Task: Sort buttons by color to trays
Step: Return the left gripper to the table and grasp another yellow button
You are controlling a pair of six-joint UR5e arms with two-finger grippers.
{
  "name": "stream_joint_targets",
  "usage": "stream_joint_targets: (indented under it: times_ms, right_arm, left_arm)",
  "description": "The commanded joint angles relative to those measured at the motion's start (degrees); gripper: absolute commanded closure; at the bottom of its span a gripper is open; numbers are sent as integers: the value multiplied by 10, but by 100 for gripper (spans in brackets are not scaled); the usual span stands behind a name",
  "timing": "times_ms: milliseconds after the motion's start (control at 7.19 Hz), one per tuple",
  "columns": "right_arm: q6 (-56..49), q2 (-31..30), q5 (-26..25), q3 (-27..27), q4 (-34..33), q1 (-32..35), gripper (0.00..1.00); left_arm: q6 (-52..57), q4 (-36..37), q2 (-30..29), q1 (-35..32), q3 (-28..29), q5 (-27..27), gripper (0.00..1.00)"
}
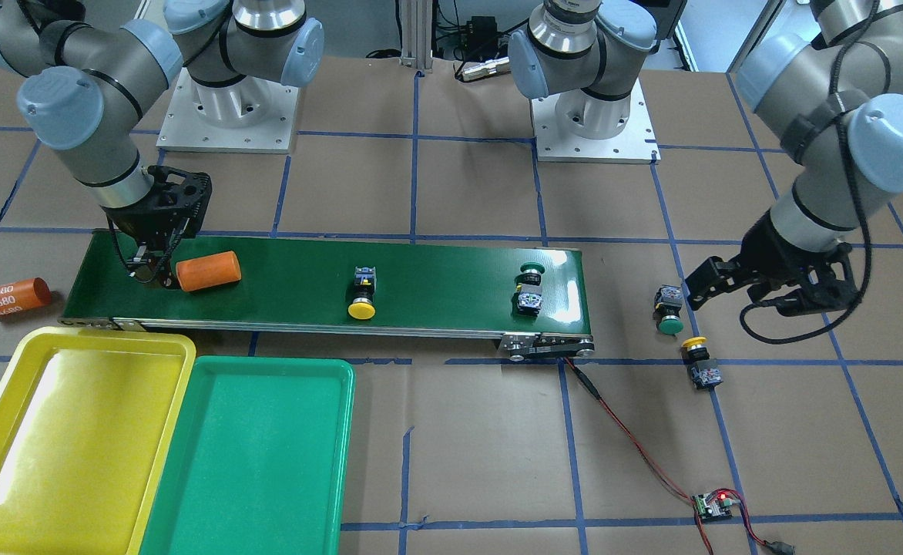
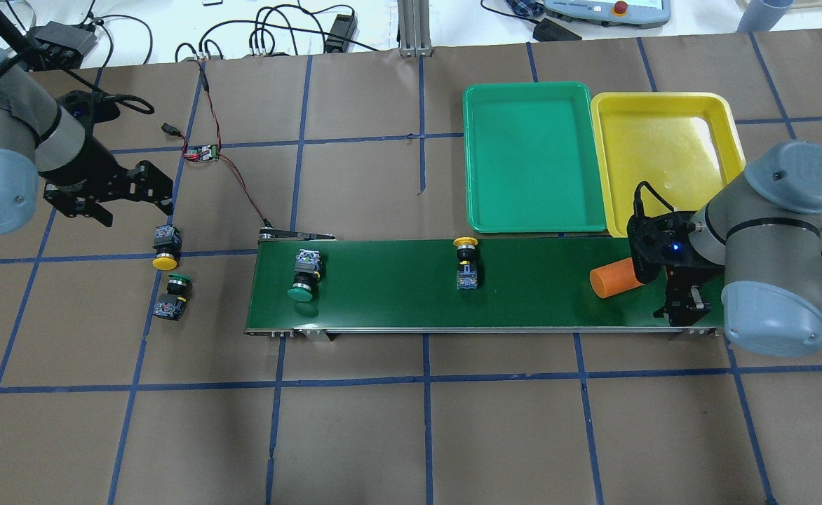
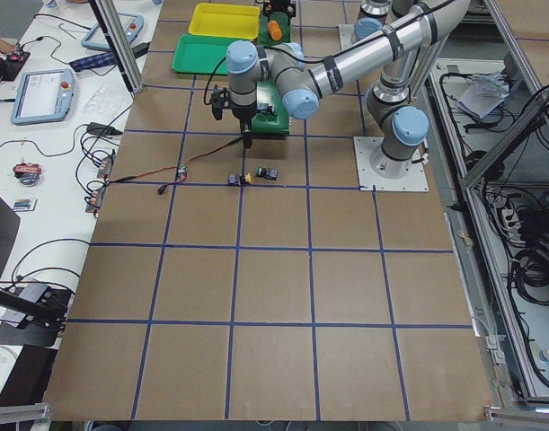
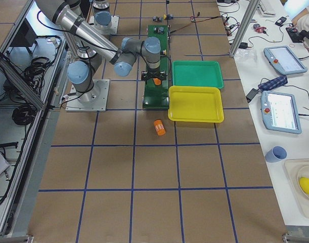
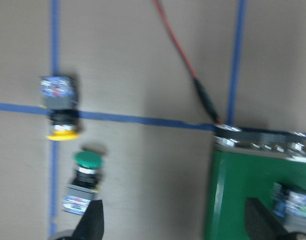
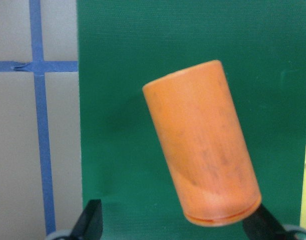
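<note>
Left gripper (image 5: 175,224) hovers over the counter (image 1: 451,432) off the belt's end, fingers (image 5: 95,222) spread wide, nothing between them. Two buttons lie on their sides on the counter just below it, close together but not touching: yellow-cap button (image 2: 166,249) and green-cap button (image 2: 172,298). The other two lie on the conveyor belt (image 1: 436,281): second yellow-cap button (image 2: 466,264) about mid-belt, second green-cap button (image 2: 305,276) near the end closest to the left arm. Right gripper (image 6: 175,226) is low over the opposite end of the belt, fingers (image 6: 92,225) wide, with an orange cylinder (image 6: 203,145) lying on the belt just ahead of them. Cannot tell if one finger touches its end. Another orange cylinder marked 4680 (image 1: 14,297) lies on the counter past that belt end. Yellow tray (image 2: 663,151) and green tray (image 2: 530,161) sit side by side, touching, next to the belt. All four buttons are outside them.
</note>
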Motion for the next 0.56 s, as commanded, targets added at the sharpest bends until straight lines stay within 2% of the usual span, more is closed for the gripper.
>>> stream_joint_targets:
  times_ms: [0,417]
  right_arm:
    - [-3,0,-1,-2,0,0,0]
    - [-22,-1,-2,-11,0,2,0]
  left_arm:
    - [14,55,-53,42,-3,-2,0]
    - [2,88,-112,31,-7,-5,0]
